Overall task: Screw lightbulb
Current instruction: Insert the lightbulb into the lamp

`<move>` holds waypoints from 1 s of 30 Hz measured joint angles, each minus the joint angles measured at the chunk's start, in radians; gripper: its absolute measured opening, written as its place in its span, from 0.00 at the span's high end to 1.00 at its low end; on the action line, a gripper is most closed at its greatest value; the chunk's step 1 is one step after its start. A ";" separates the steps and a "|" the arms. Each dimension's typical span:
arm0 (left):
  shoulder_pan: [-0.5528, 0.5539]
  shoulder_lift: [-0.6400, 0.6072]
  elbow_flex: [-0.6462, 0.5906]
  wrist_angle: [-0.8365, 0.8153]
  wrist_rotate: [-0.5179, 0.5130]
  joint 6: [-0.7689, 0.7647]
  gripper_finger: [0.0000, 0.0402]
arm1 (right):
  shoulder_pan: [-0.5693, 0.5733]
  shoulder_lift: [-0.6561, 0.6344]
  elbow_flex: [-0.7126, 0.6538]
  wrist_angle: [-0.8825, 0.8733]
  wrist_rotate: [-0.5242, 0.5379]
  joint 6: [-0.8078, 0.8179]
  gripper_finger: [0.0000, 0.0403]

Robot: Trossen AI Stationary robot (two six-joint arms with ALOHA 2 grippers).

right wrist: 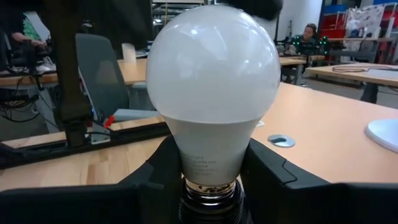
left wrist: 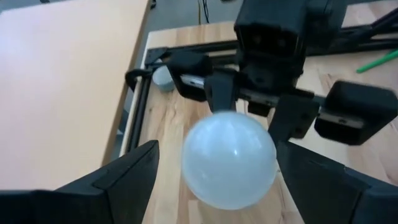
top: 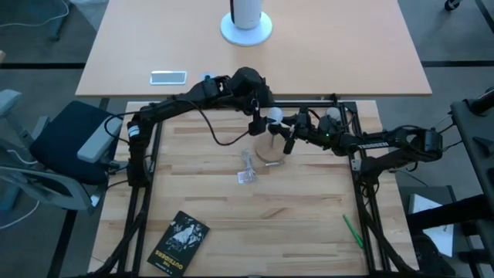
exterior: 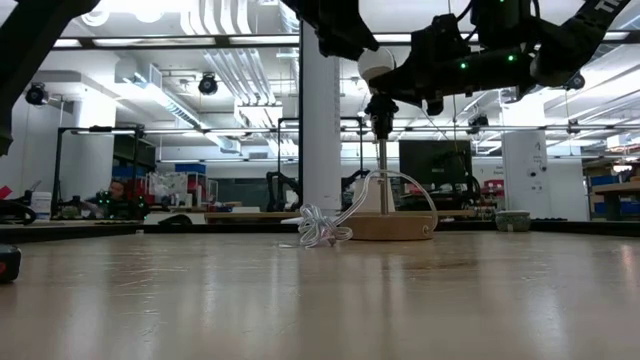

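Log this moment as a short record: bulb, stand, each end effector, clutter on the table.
bulb: the lightbulb sits upright on the socket atop the stand's stem
stand: round wooden base with a coiled white cord beside it
left end effector: open, fingers either side of the globe, apart from it
right end effector: shut on the socket below the bulb
clutter: black book, green pen

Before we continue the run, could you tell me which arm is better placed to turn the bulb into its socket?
Probably the left: left gripper straddles the lightbulb globe with fingers open, ready to close and twist. Right gripper already clamps the socket below, steadying it.
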 joint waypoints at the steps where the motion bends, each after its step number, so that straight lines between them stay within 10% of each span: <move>1: 0.000 0.000 -0.013 0.010 0.000 0.000 0.23 | 0.000 0.000 0.000 0.000 0.000 -0.003 0.71; 30: -0.016 0.001 -0.056 0.075 -0.001 0.041 0.32 | 0.019 -0.231 0.027 -0.391 0.072 -0.113 0.41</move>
